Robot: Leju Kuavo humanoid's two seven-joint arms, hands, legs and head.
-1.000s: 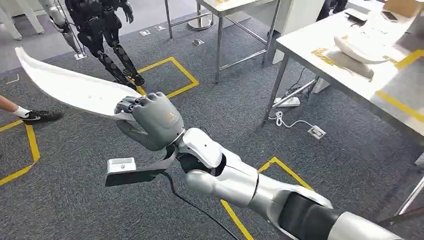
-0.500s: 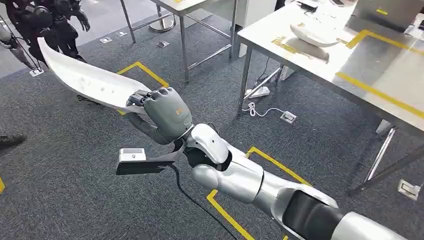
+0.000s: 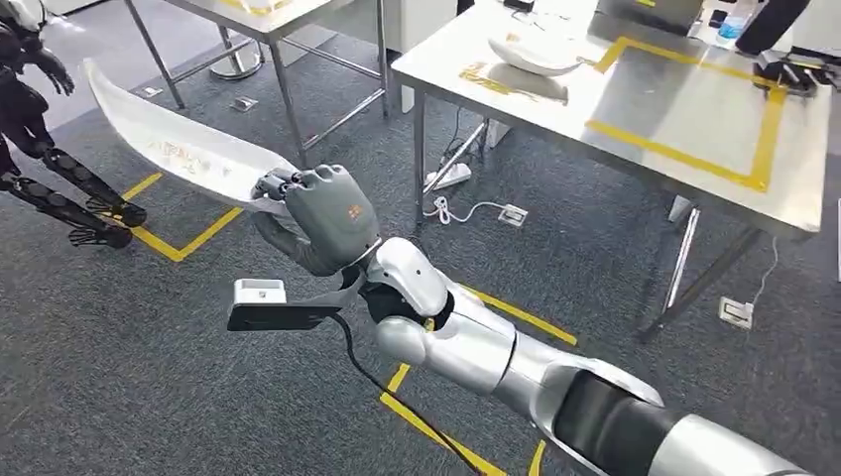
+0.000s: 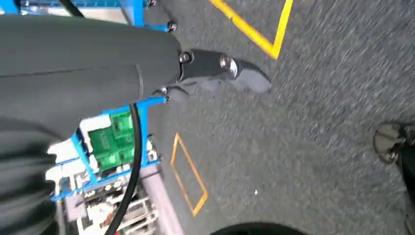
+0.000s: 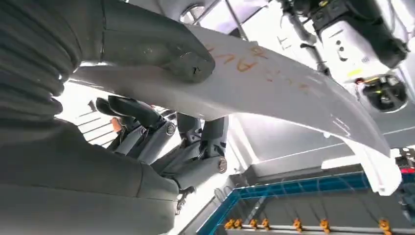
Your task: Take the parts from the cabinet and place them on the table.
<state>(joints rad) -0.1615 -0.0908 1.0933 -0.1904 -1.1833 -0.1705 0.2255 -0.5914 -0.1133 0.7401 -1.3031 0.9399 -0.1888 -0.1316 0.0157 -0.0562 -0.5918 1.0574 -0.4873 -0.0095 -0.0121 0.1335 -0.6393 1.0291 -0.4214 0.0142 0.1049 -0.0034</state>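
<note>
My right hand [image 3: 322,218] grips one end of a long, curved white part [image 3: 169,144], which it holds out over the carpet, pointing away to the left. In the right wrist view the thumb [image 5: 161,49] presses on that white part [image 5: 274,93], with the darker fingers curled under it. The steel table [image 3: 684,109], marked with yellow tape, stands ahead to the right. A second white part [image 3: 531,55] lies on its far left corner. My left hand [image 4: 220,73] hangs over the carpet with its fingers out and nothing in them, beside the blue-framed cabinet [image 4: 98,147].
Another steel table [image 3: 268,15] stands at the back. A dark humanoid robot [image 3: 40,149] stands at the far left. A power strip and cable [image 3: 511,213] lie under the table. A dark sleeve [image 3: 769,20] and small items are at the table's far right.
The whole view has swung round: the table has shifted left, and the other robot has slid to the left edge. My right hand keeps its grip on the white part.
</note>
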